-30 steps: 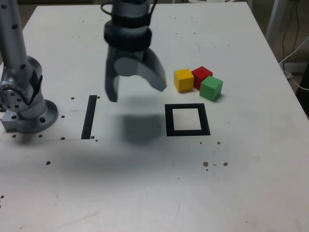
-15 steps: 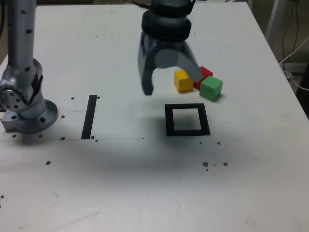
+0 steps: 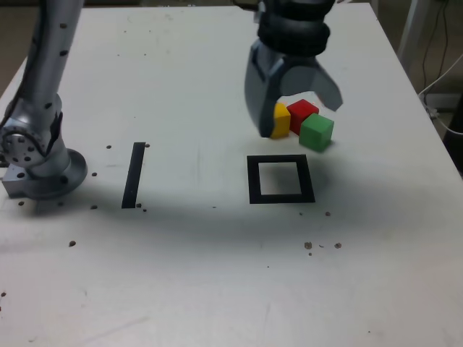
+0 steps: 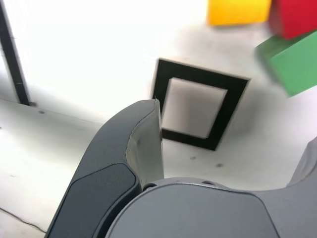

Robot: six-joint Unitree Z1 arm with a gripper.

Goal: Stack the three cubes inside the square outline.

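"Starting with the cubes, where are they found in the exterior view?"

"On the far side of the square outline (image 3: 255, 181), grouped close together on the table (image 3: 181, 289). The yellow cube (image 3: 281, 121) is seen at the left, the red cube (image 3: 302, 114) in the middle and a little farther, the green cube (image 3: 316, 133) at the right and nearer. Whether all their faces are touching cannot be told."

"And how are they made?"

"Sharp-edged, in plain solid colours; the green one is turned at an angle. The outline is formed of flat black tape around a white centre, and its inside is left uncovered by any cube."

"What is seen of the gripper (image 3: 300, 121)?"

"Its curved, smooth grey fingers are spread wide, and nothing is held between them. It is held above the table, and part of the yellow cube is hidden by one finger in the exterior view."

"What else is laid out around?"

"A straight black tape strip (image 3: 134, 175) is stuck to the left of the outline. Farther left, the rounded grey arm base (image 3: 47, 177) is planted. The pale tabletop is dotted with dark specks (image 3: 308, 245), and thin cables (image 3: 427, 108) are hung beyond its right edge."
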